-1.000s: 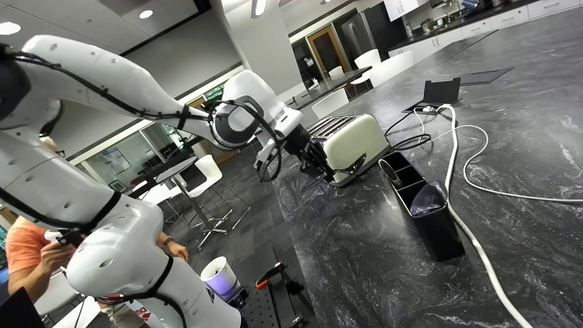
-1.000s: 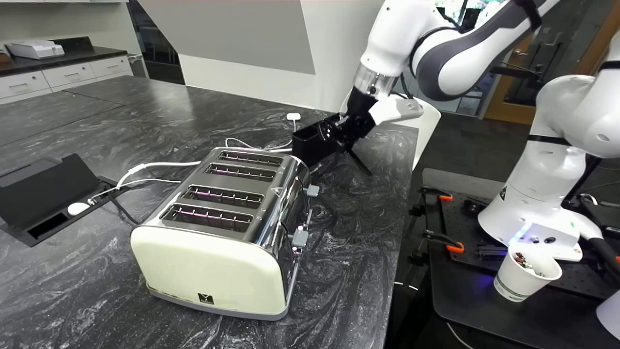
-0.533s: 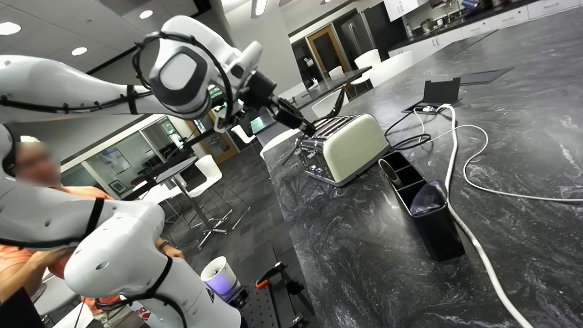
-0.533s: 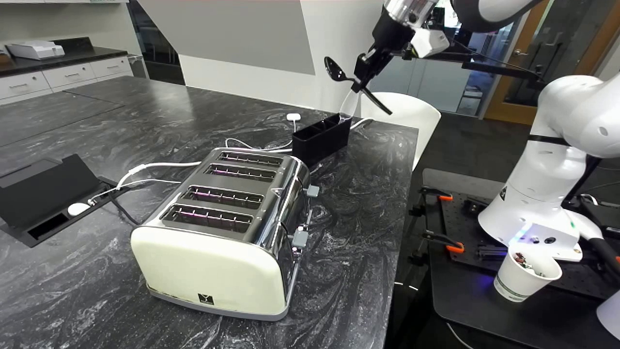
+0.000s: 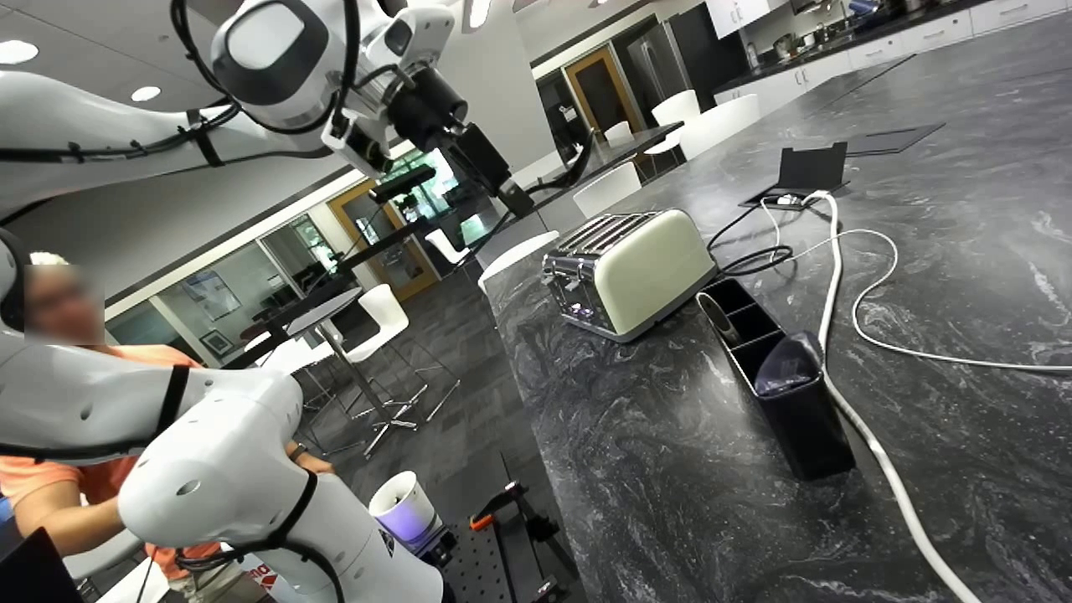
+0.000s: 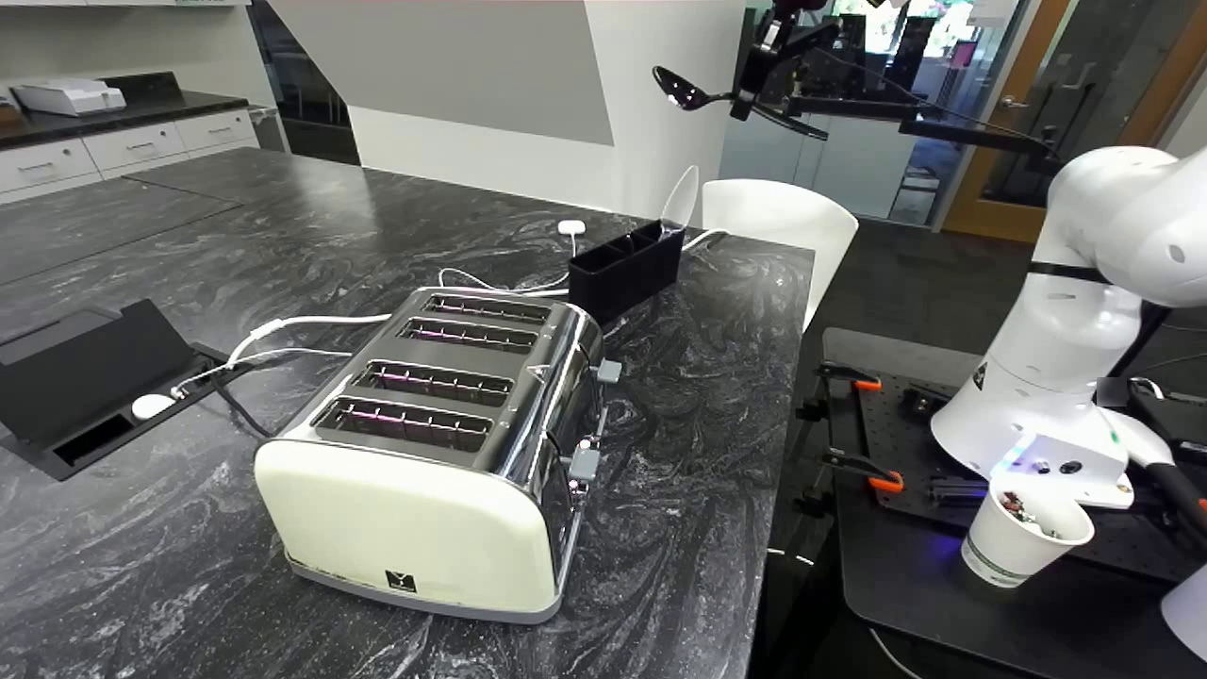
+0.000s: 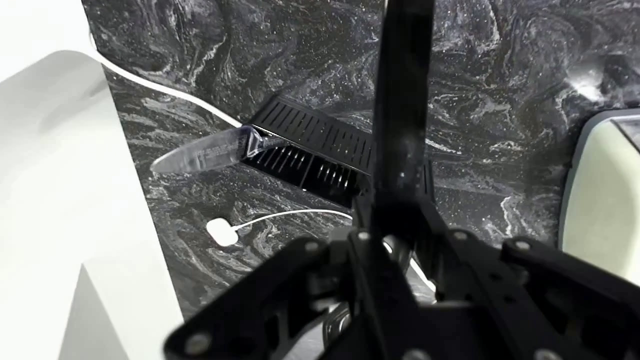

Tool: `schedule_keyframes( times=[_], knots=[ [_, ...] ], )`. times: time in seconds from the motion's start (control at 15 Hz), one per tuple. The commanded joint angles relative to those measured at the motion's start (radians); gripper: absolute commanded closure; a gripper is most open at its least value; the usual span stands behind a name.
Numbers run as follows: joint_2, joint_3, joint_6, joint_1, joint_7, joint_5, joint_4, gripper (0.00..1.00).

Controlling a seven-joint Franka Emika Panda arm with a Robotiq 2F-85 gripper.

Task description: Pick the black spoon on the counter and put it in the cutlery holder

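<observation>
The black spoon (image 6: 681, 90) is held in the air in my gripper (image 6: 742, 106), shut around its handle. It lies roughly level, bowl to one side and handle to the other. In an exterior view the bowl shows beyond the gripper (image 5: 521, 201). In the wrist view the spoon's handle (image 7: 404, 100) stretches up from the jaws (image 7: 395, 205); the bowl is mostly hidden. The cutlery holder looks to be the black compartmented box (image 6: 622, 275) on the dark marbled counter (image 6: 698, 424), below the spoon. A clear plastic utensil (image 6: 681, 198) stands in its end compartment.
A cream and chrome toaster (image 6: 405, 528) stands beside the holder, also in an exterior view (image 5: 662, 268). A white cable (image 5: 879, 469) runs along the holder. A flip-up black socket box (image 6: 94, 377) is on the counter. A person (image 5: 67, 402) sits behind the arm.
My gripper has risen from low over the counter, lifting the spoon well above the counter and back toward the arm's base. The spoon has become more level. The holder and toaster have not moved.
</observation>
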Motion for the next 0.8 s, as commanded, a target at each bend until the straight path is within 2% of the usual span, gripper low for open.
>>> schedule_keyframes(
  times=[0.0, 0.27, 0.33, 0.6, 0.67, 0.73],
  knots=[
    [0.127, -0.041, -0.014, 0.057, -0.133, 0.041, 0.078, 0.94],
    [0.204, -0.067, -0.059, 0.100, -0.243, 0.104, 0.109, 0.94],
    [0.155, -0.046, -0.007, 0.077, -0.183, 0.069, 0.057, 0.77],
    [0.197, -0.054, -0.016, 0.089, -0.212, 0.084, 0.078, 0.77],
    [0.213, -0.013, -0.077, 0.065, -0.125, 0.024, 0.104, 0.94],
    [0.205, 0.020, -0.076, 0.048, -0.038, -0.021, 0.098, 0.94]
  ],
)
